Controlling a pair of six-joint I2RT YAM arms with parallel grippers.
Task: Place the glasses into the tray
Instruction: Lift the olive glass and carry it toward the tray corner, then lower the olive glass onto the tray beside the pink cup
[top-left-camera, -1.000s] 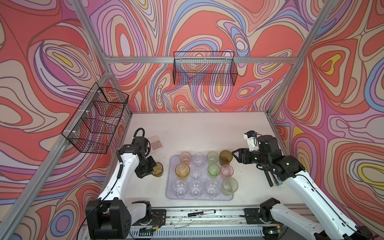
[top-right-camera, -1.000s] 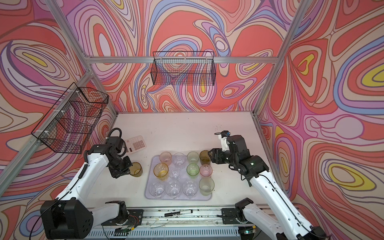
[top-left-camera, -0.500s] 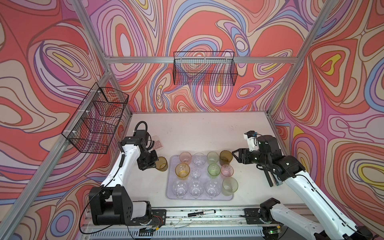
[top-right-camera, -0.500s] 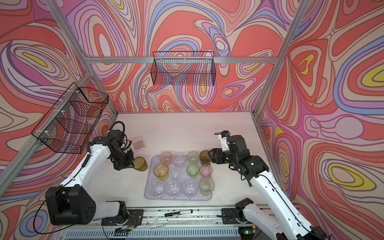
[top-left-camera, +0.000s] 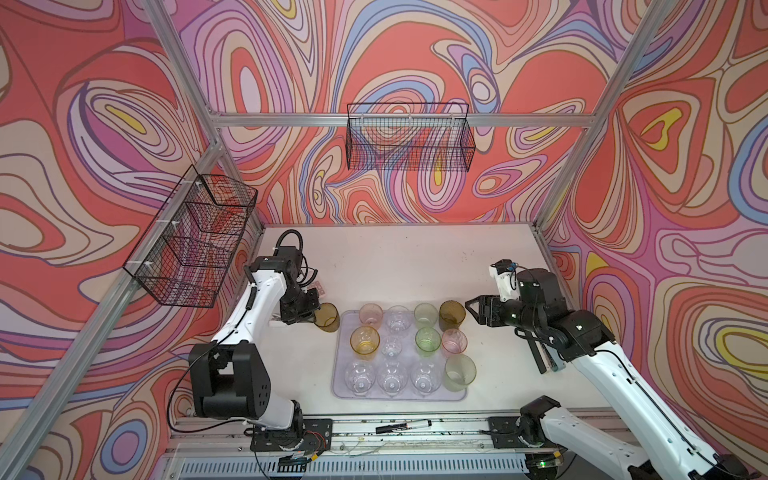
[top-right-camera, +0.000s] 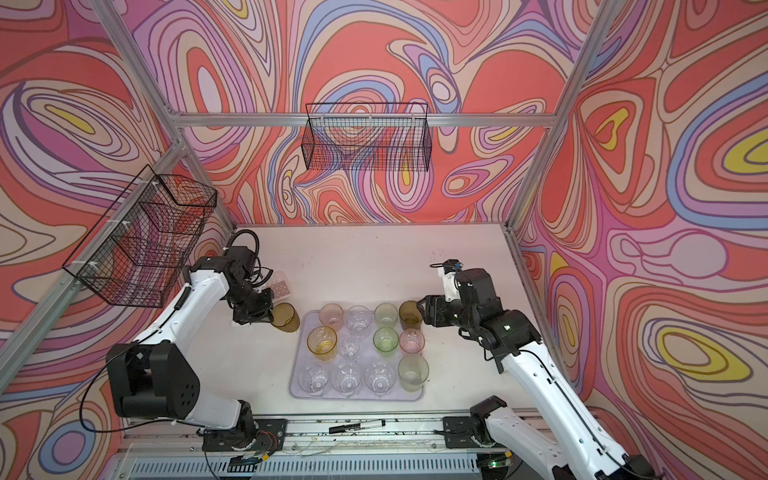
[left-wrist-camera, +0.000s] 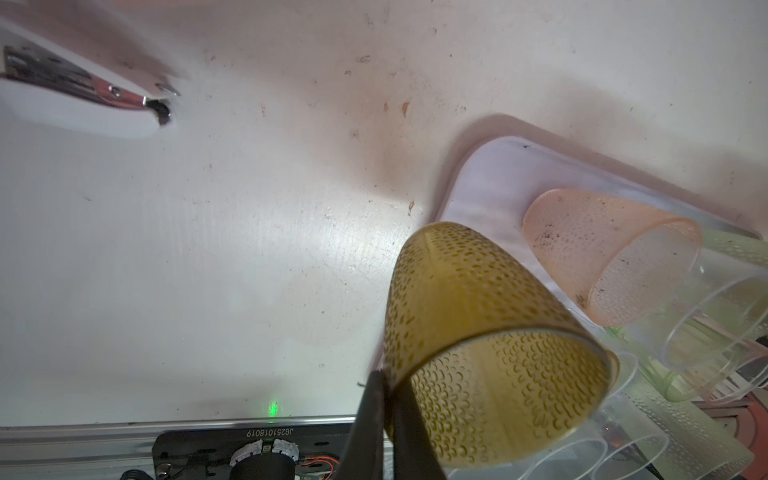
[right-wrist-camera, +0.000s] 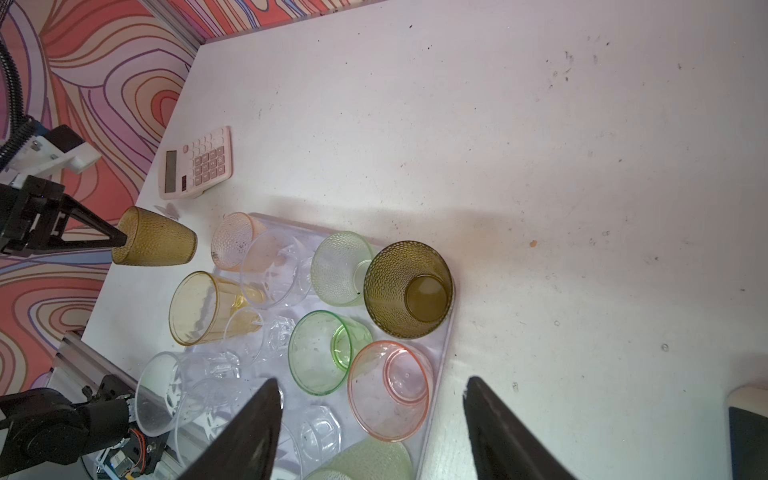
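Left hand (top-left-camera: 312, 319) tight on olive-brown glass (top-left-camera: 326, 317), now nearer the tray (top-left-camera: 399, 397); right hand (top-left-camera: 473, 311) wide as before

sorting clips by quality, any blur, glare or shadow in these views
Left wrist view: olive glass close and slightly soft, sheen on the table. Right wrist view: near fingers blurred, soft shadow beyond the tray. Both top views: evenly lit, sharp.

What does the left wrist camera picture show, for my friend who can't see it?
The left hand pinches the rim of a brownish dimpled glass, with the white table behind it. Right beside the glass is a corner of the pale purple tray, which holds a peach glass and other glasses.
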